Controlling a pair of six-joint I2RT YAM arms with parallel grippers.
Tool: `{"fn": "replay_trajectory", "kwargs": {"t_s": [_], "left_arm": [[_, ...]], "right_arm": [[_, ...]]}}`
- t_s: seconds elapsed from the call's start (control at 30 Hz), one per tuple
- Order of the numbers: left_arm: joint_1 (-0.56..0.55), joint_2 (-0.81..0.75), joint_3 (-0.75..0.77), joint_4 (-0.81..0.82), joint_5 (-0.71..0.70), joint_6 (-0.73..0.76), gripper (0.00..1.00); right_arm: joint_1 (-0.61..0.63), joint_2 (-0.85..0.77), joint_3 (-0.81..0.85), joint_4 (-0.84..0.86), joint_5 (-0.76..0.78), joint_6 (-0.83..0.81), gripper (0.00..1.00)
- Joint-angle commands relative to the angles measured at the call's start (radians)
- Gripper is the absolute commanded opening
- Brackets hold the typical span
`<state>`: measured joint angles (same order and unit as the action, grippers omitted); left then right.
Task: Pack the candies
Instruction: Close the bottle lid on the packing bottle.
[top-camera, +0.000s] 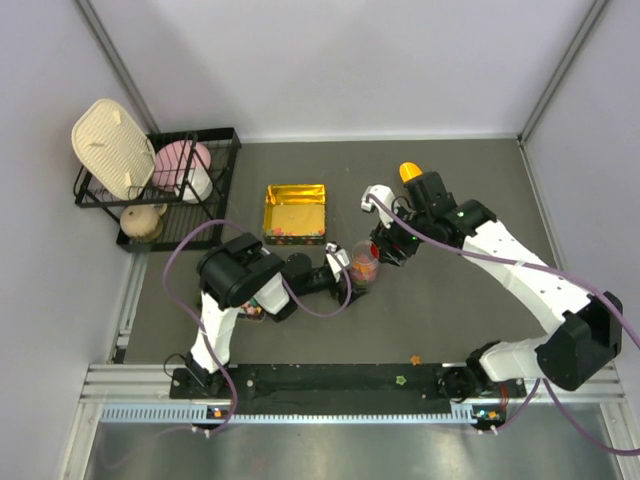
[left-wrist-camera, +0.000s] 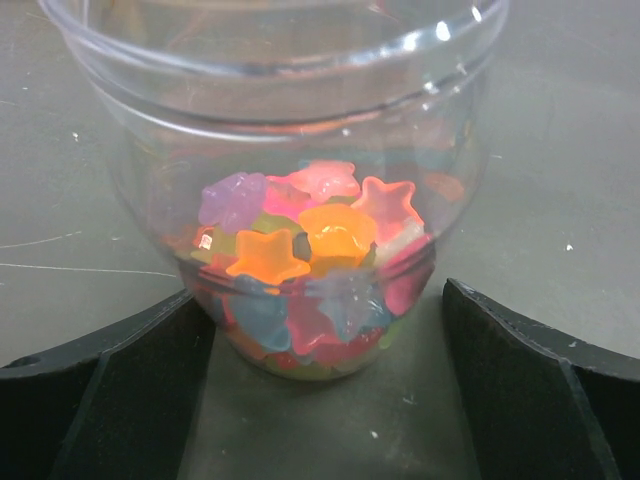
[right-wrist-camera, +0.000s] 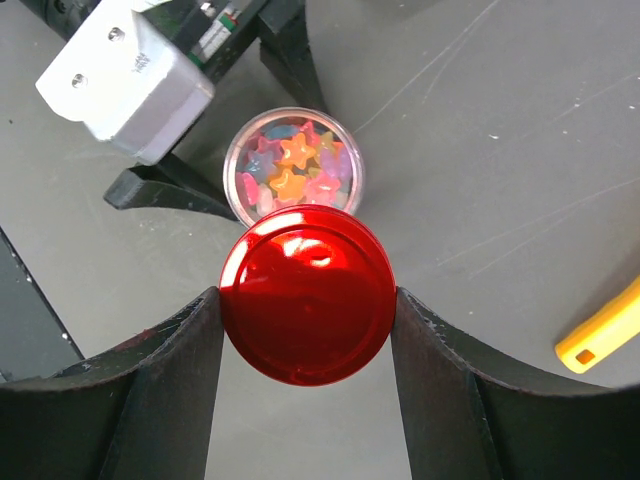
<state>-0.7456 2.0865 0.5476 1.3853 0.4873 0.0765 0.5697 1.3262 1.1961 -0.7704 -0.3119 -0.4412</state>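
While the right jaws pinch a red lid (right-wrist-camera: 305, 295) by its rim, the left jaws stand wide open either side of a cup (left-wrist-camera: 150, 150).
Star-shaped candies (left-wrist-camera: 310, 255) fill the cup's bottom, between the left jaws with a gap each side; it sits just past the right jaws, on the counter (left-wrist-camera: 560, 180).

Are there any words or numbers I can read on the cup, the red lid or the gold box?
No, there are none to read.
The lid is plain shiny red, with no writing.
The cup is clear with no label, and the candies in it have no marks.
The box is gold inside with a dark, patterned outer side, and no writing shows on it.
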Motion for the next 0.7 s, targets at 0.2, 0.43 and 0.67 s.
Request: {"fn": "replay_trajectory", "kwargs": {"t_s": [0.2, 0.43, 0.67], "left_arm": [[-0.018, 0.033, 0.028, 0.314, -0.01, -0.044, 0.7], [-0.018, 0.043, 0.026, 0.313, -0.015, -0.041, 0.48], [-0.018, 0.032, 0.02, 0.314, -0.015, -0.052, 0.4]], "right_arm": [[0.033, 0.028, 0.016, 0.031, -0.004, 0.002, 0.48], [0.048, 0.077, 0.049, 0.033, -0.003, 0.021, 0.48], [0.085, 0.156, 0.091, 0.054, 0.034, 0.042, 0.46]]}}
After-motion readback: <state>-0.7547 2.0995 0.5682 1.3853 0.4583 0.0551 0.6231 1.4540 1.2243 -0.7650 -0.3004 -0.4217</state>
